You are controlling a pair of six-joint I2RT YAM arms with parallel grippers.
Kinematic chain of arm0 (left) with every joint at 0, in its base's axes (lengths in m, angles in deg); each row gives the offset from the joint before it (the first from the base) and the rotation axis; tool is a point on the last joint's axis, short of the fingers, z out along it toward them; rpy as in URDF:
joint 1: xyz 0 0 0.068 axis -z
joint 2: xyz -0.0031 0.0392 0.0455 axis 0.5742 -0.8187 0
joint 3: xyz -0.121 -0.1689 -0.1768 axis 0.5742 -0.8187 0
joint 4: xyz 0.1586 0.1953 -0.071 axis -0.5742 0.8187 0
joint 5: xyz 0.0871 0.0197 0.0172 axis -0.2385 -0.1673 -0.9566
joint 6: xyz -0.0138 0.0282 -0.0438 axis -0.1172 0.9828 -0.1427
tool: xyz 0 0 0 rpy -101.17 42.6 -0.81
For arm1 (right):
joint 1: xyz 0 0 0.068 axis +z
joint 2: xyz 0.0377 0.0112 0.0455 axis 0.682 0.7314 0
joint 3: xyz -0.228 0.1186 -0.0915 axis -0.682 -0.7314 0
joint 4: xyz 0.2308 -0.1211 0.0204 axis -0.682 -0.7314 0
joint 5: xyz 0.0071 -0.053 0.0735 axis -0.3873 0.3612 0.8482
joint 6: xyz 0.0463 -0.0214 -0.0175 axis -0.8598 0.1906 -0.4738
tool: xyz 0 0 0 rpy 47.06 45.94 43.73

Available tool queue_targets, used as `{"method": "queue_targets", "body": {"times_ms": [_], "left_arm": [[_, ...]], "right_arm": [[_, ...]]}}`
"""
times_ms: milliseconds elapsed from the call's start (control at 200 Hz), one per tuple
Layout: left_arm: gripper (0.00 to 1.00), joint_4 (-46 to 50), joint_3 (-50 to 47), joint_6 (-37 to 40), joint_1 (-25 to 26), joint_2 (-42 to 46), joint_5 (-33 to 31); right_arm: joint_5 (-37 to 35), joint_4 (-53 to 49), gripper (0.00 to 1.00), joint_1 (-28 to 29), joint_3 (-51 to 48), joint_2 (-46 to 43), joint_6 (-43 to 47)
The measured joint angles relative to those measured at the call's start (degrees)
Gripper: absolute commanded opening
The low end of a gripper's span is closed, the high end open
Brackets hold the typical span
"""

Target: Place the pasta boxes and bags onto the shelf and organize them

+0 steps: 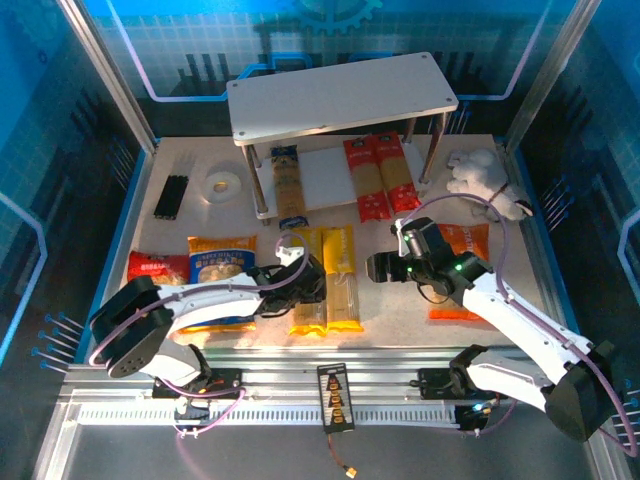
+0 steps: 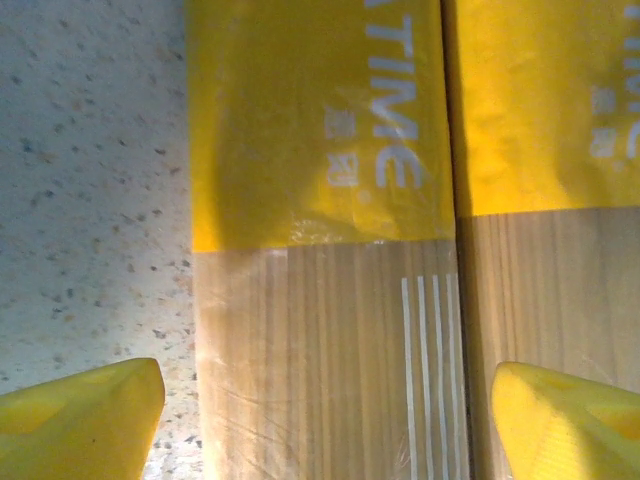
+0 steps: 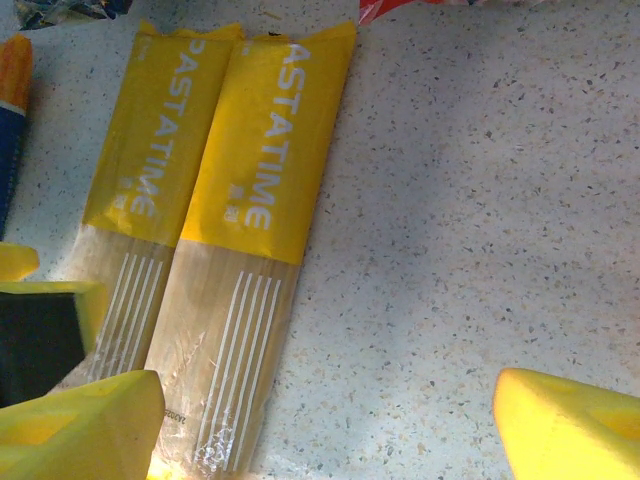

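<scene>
Jaws of our left gripper (image 2: pixel 322 400) stand apart, straddling one yellow pack (image 2: pixel 320 200) lying flat on the bench (image 1: pixel 392 322) in front of the shelf (image 1: pixel 340 95), touching its twin (image 2: pixel 550 100). The right gripper (image 3: pixel 330 410) gapes too, empty. We judge pickup is in hand: next, close squarely across the pack and lift it shelfward.

The table (image 1: pixel 385 320) carries the shelf (image 1: pixel 340 95), two yellow pasta boxes (image 1: pixel 339 280), bags (image 1: pixel 222 262) and a tape roll (image 1: pixel 222 186).
</scene>
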Motion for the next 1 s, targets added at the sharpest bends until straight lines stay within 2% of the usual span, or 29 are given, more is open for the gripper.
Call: {"method": "queue_targets", "body": {"times_ms": [460, 1001], "left_arm": [[0.88, -1.81, -0.04, -0.52, 0.15, -5.73, 1.84], [0.92, -2.14, -0.04, -0.46, 0.57, -4.72, 4.17]], "right_arm": [[0.00, -0.02, 0.87, -0.04, -1.25, -0.02, 0.00], [0.02, 0.04, 0.87, -0.50, -1.90, -0.02, 0.00]]}}
